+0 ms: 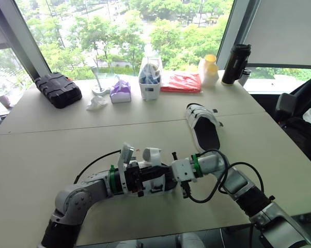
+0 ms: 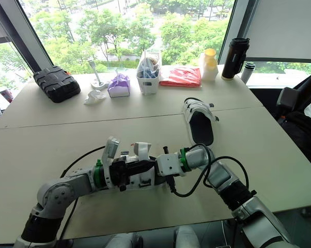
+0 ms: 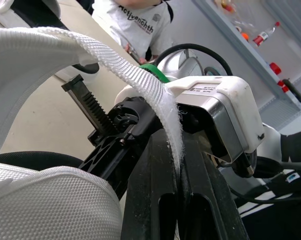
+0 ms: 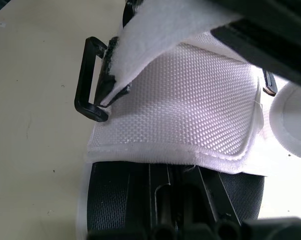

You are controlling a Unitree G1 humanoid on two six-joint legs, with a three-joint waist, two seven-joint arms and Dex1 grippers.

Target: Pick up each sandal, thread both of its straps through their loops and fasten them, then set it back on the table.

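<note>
The sandal [image 1: 151, 182] is at the near part of the counter [image 1: 42, 150], wedged between both arms. The left gripper [image 3: 179, 150] is pinched tight on its white strap [image 3: 125, 70]. The right gripper [image 4: 179, 195] is half hidden behind the mesh flap [image 4: 190, 100] by the black loop [image 4: 88, 82], but it's shut. The other sandal [image 1: 203, 126] lies farther back on the right. The lettering on a person's shirt [image 3: 140, 30] is only partly readable.

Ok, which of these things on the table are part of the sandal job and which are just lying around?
Job: held sandal, its strap, second sandal.
Lying about: black case, purple pack, white basket, red bag, black flask.
</note>
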